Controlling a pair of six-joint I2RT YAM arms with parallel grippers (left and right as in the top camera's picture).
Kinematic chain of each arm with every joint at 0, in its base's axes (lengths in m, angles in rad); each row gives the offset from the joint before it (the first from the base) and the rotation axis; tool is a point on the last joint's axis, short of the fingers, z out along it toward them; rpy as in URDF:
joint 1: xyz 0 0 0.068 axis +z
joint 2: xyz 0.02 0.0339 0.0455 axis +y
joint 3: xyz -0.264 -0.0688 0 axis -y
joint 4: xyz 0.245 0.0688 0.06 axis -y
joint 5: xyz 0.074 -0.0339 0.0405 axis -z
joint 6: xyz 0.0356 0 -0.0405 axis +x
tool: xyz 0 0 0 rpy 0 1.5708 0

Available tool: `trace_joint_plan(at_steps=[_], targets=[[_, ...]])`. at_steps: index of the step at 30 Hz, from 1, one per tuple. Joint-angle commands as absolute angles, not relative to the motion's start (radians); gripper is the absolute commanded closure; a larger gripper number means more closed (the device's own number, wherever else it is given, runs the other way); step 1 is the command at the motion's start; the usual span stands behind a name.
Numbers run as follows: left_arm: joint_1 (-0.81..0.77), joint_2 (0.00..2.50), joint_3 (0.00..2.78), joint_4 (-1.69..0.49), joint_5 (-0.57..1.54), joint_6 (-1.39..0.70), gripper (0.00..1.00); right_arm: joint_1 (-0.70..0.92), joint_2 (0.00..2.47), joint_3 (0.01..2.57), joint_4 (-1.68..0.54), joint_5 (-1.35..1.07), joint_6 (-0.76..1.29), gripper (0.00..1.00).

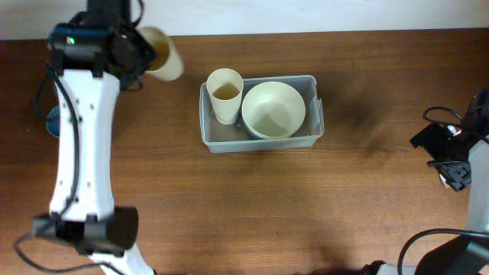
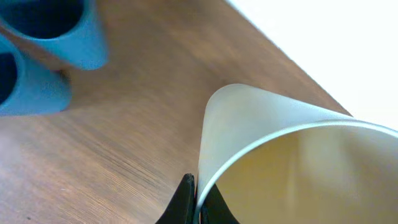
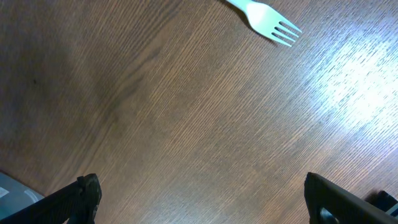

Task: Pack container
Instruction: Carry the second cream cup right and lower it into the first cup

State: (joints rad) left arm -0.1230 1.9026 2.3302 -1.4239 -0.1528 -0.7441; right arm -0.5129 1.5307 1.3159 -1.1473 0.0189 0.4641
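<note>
The clear plastic container (image 1: 313, 103) sits at the table's middle back. It holds an upright cream cup (image 1: 225, 93) on its left and a cream bowl (image 1: 273, 108) on its right. My left gripper (image 2: 200, 198) is shut on the rim of a second cream cup (image 1: 162, 53), held tilted at the back left, left of the container; it fills the lower right of the left wrist view (image 2: 273, 143). My right gripper (image 3: 202, 193) is open and empty over bare wood at the far right (image 1: 458, 156).
Two blue cups (image 2: 43, 56) stand on the table by the left arm; one shows at the left edge overhead (image 1: 52, 120). A white plastic fork (image 3: 264, 18) lies on the wood near the right gripper.
</note>
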Motion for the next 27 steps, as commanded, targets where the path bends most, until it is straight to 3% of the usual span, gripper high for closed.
trace_joint_plan(at_steps=[1,9,27], targets=[[-0.209,1.857,2.346,-1.423,-0.179,-0.681,0.99,-0.518,1.528,1.311,-1.147,0.032,0.466,0.01],[-0.349,1.853,2.346,-1.422,-0.262,-0.679,0.98,-0.519,1.528,1.311,-1.147,0.032,0.465,0.01],[-0.379,1.853,2.344,-1.414,-0.246,-0.680,0.98,-0.518,1.528,1.311,-1.147,0.032,0.465,0.01]])
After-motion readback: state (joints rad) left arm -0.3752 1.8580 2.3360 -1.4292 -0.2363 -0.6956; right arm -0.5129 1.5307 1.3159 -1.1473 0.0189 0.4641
